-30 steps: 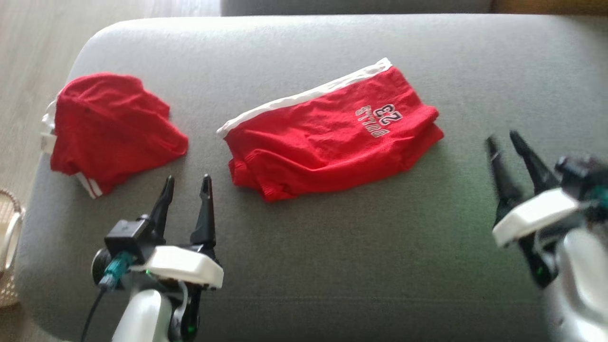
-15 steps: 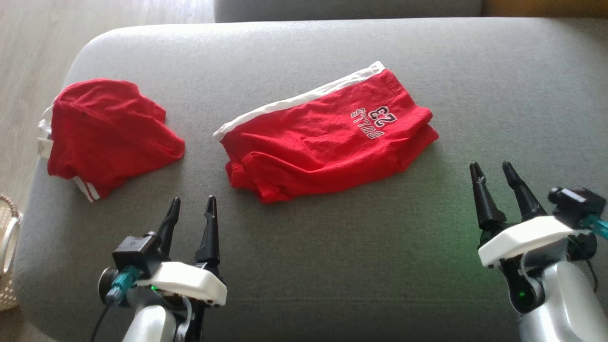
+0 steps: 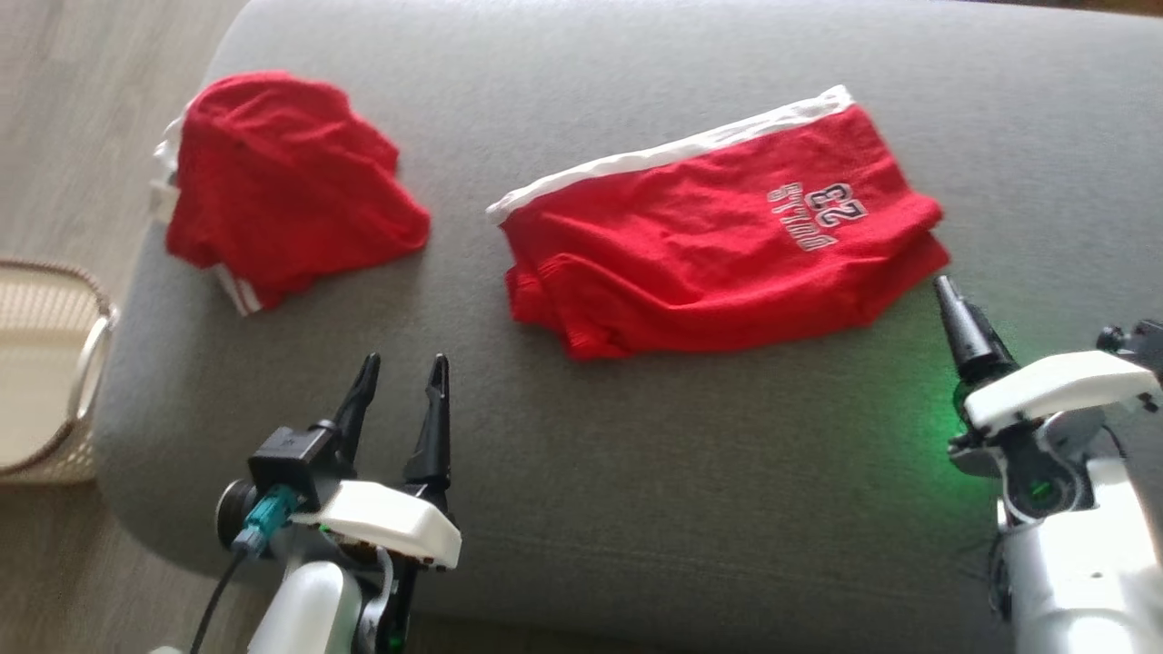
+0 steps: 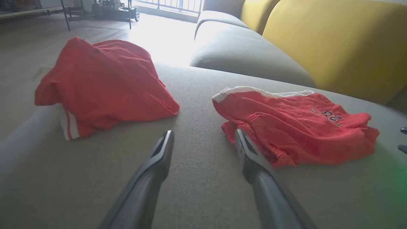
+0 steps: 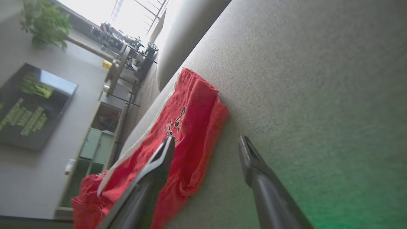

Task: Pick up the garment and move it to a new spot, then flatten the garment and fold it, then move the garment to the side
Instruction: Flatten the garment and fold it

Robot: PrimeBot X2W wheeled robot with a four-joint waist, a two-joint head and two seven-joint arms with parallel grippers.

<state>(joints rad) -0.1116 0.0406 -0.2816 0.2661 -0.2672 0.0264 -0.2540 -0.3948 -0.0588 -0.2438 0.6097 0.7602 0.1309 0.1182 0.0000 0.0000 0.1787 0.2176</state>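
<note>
Head view: red shorts (image 3: 718, 236) lie folded double on the grey sofa cushion (image 3: 636, 472), just ahead and left of the right claw (image 5: 206, 140). Its jaws are spread and empty, close to the shorts' edge, probably set up for a grab to shift them aside. Left claw (image 3: 405, 363) is likewise spread and empty, with the shorts ahead to its right and a second red garment (image 3: 282, 182) ahead to its left. Print reads "BULLS 23", upside down from here.

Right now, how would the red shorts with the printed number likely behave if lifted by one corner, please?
The red shorts would probably droop and unfold, since they lie in wrinkled layers. They look thin, so likely light. Pushed, they may bunch rather than slide on the grey cushion.
</note>
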